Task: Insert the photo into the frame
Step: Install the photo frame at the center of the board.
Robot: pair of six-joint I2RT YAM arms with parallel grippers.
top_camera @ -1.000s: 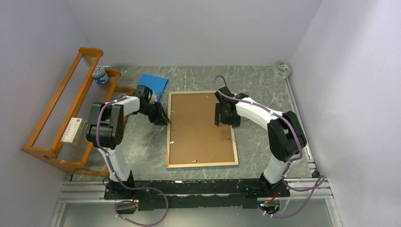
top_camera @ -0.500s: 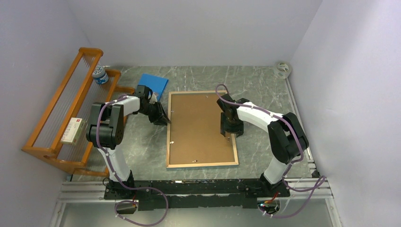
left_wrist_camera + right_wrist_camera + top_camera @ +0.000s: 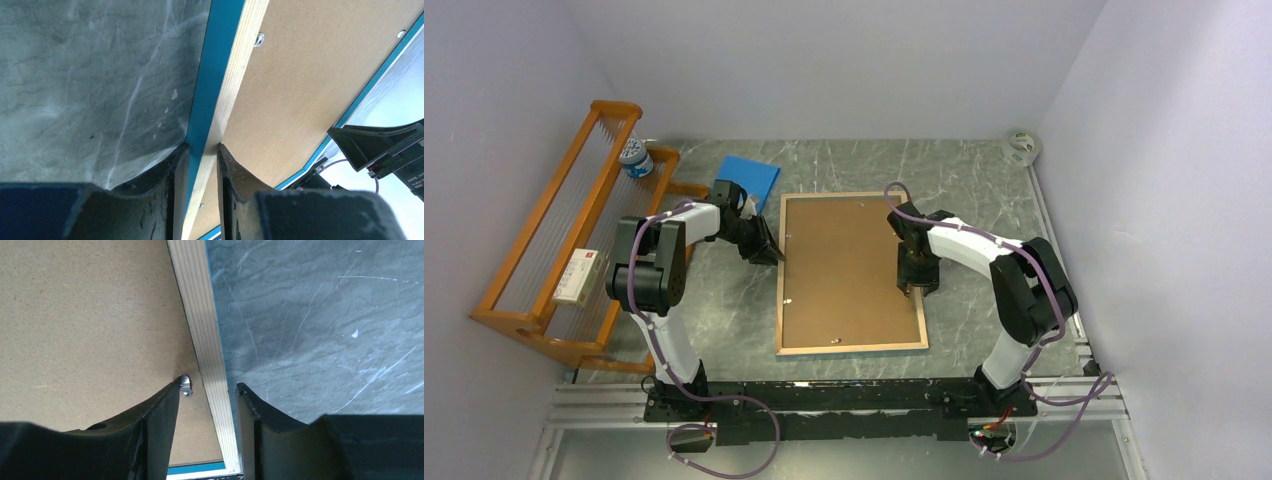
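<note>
The frame (image 3: pixel 780 300) lies face down on the table, its light wood back up and the brown backing board (image 3: pixel 844 270) set inside it. The photo is hidden. My left gripper (image 3: pixel 774 254) is shut on the frame's left rail; the left wrist view shows the fingers (image 3: pixel 175 170) pinching the turquoise and wood edge (image 3: pixel 227 75). My right gripper (image 3: pixel 914 288) is open and low over the right rail (image 3: pixel 200 315), one finger on each side of it, its left finger beside a small metal tab (image 3: pixel 185 385).
An orange wooden rack (image 3: pixel 554 230) stands at the left with a white box (image 3: pixel 577 277) and a small jar (image 3: pixel 635 158) on it. A flat blue pad (image 3: pixel 749 180) lies behind the left gripper. A tape roll (image 3: pixel 1022 146) sits at the back right corner.
My right gripper has moved off the backing board, nearer along the frame's right side, and now straddles the right rail. The left gripper and the frame have not moved.
</note>
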